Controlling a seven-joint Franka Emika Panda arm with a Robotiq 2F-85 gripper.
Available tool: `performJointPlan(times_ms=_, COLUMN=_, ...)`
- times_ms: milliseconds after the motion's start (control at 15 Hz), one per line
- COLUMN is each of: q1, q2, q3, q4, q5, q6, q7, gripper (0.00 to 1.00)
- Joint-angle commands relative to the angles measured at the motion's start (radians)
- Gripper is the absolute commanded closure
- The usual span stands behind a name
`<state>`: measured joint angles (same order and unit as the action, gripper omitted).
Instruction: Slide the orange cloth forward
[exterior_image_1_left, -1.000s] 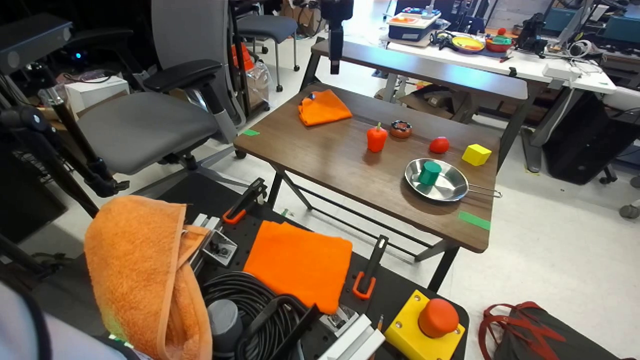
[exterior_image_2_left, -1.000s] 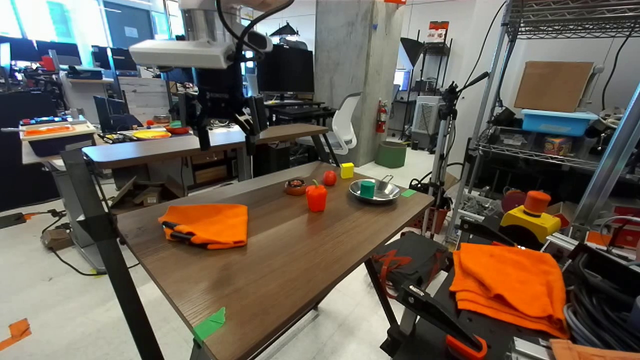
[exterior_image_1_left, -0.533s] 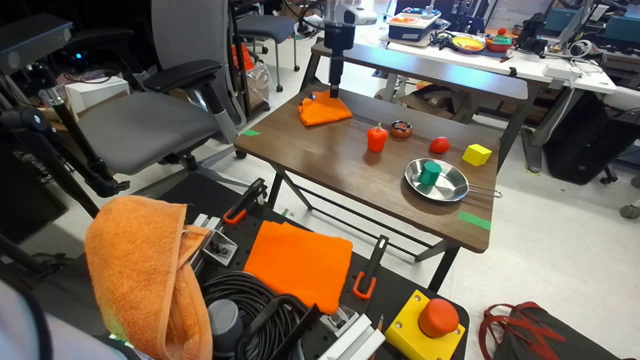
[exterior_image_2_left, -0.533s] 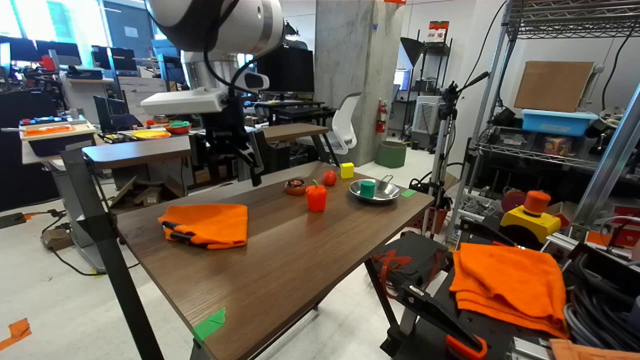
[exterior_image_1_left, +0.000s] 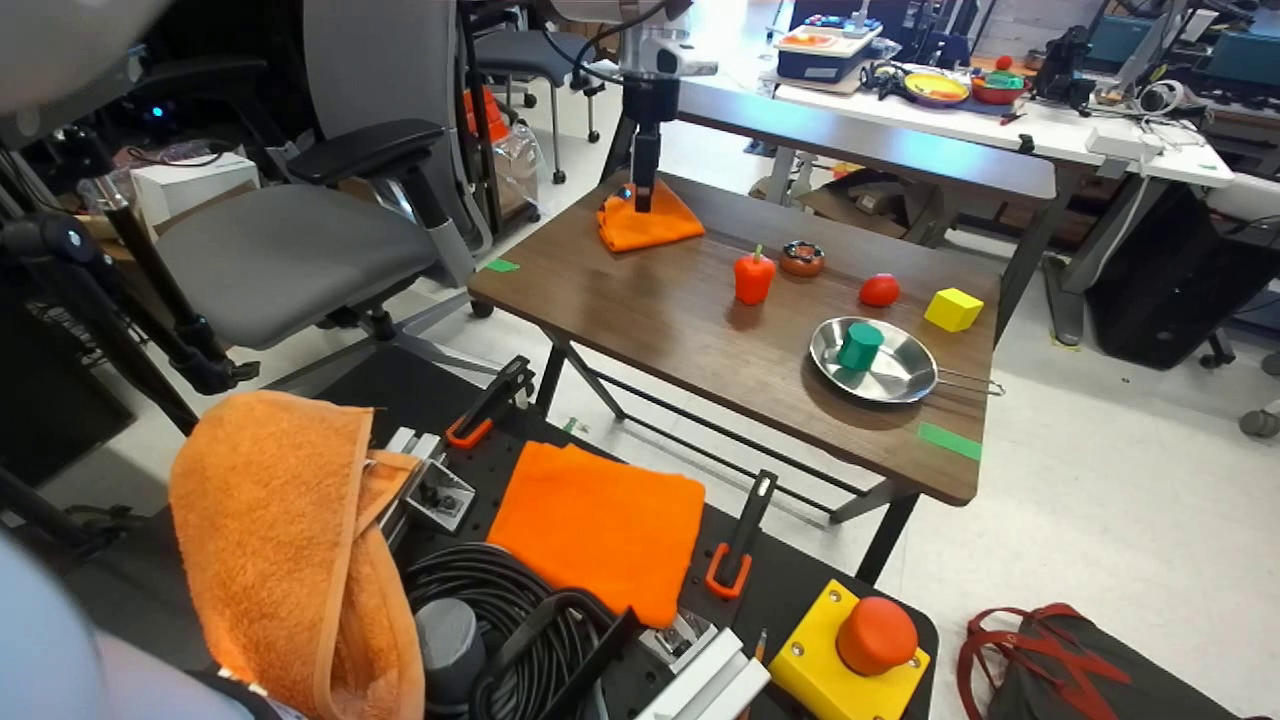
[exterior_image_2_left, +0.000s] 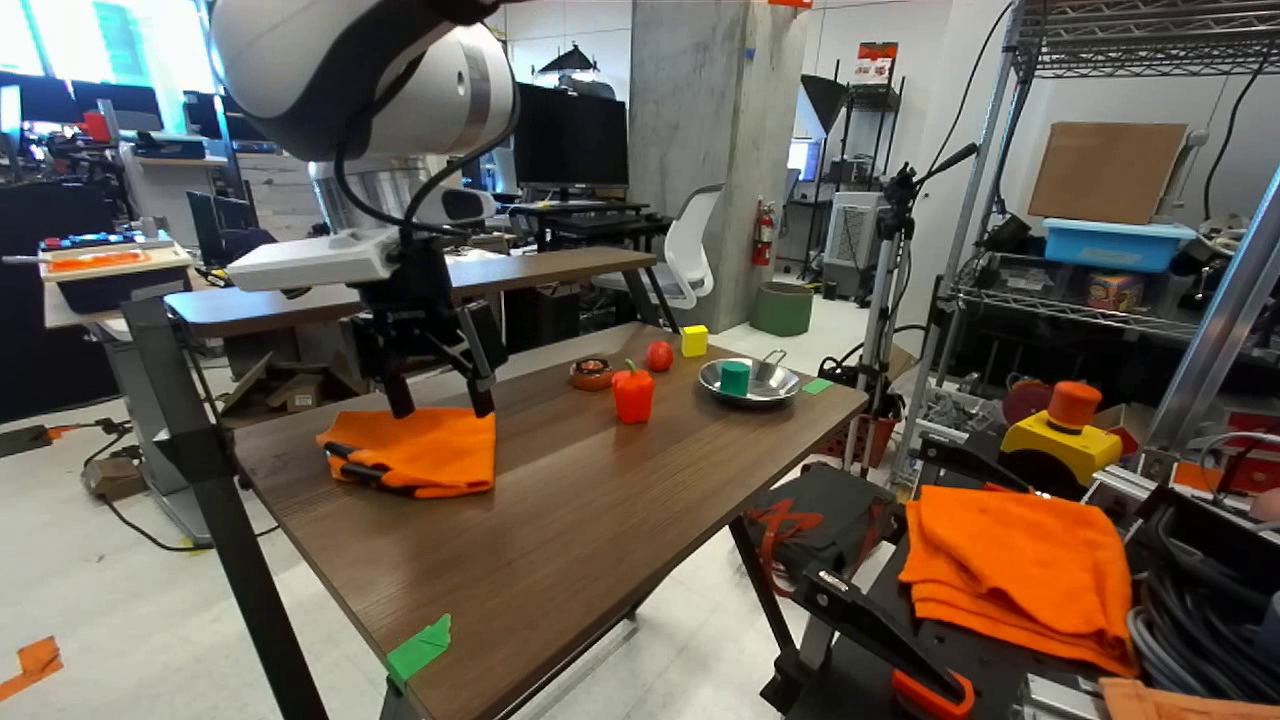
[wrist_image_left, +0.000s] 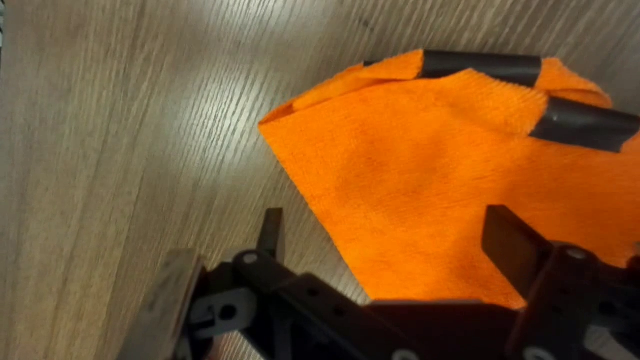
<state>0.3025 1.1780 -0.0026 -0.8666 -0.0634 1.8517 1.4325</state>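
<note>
- The gripper (wrist_image_left: 387, 225) hangs above the orange cloth (wrist_image_left: 425, 185), its jaws spread wide with nothing pinched. In the wrist view one finger stands over bare tabletop (wrist_image_left: 200, 170) beside the cloth's edge, the other over the fabric.
- The cloth lies folded on that tabletop, to one side of the red pepper (exterior_image_2_left: 633, 397) and not touching it.
- How near the fingertips (exterior_image_2_left: 401, 400) are to the fabric is hard to judge; in an exterior view they overlap it, which may be line of sight alone.
- This looks like the lining-up before contact, with the slide not yet begun.
- If the descent ends too high, the fingers would skim over and move nothing; too low, they would jam against the tabletop and bunch the cloth.
- Closing from this off-centre stance could catch only the top layer, so that the fold peels apart instead of travelling as one piece.
- The black strips (wrist_image_left: 582, 122) look smoother than the fabric; a finger pressing there might slip.
- "Forward" is not marked here: should it lead toward the pepper, the leading edge could topple it, and beyond stands the pan (exterior_image_1_left: 908, 365).
</note>
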Motion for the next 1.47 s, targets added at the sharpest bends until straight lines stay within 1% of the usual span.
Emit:
performJointPlan(times_ms=0, q1=0.012, q2=0.121, q3=-0.013, q4=0.189, q5=-0.005, q6=-0.104, q7=0.034, gripper=0.0)
performJointPlan(times_ms=267, q1=0.004, q2=0.202, q3=-0.014, q4=0.285, q5=-0.003, q6=-0.173, q7=0.053, gripper=0.0)
performJointPlan(times_ms=400, q1=0.006, q2=0.222, q3=-0.025, q4=0.288, q5=0.009, q6=-0.204, q7=0.059, gripper=0.0)
performJointPlan(times_ms=533, q1=0.004, q2=0.243, q3=-0.018, q4=0.302, q5=0.026, q6=-0.274, q7=0.091, gripper=0.0)
performJointPlan(times_ms=600, q1=-0.004, q2=0.233, q3=0.005, q4=0.27, q5=0.037, q6=-0.303, q7=0.107, gripper=0.0)
performJointPlan(times_ms=733, q1=-0.008, q2=0.232, q3=0.026, q4=0.26, q5=0.075, q6=-0.373, q7=0.131, gripper=0.0)
performJointPlan(times_ms=867, q1=-0.005, q2=0.231, q3=0.03, q4=0.259, q5=0.103, q6=-0.41, q7=0.156, gripper=0.0)
performJointPlan(times_ms=1200, q1=-0.003, q2=0.224, q3=0.028, q4=0.241, q5=0.131, q6=-0.434, q7=0.246, gripper=0.0)
performJointPlan(times_ms=1400, q1=-0.011, q2=0.207, q3=0.046, q4=0.22, q5=0.166, q6=-0.466, q7=0.269, gripper=0.0)
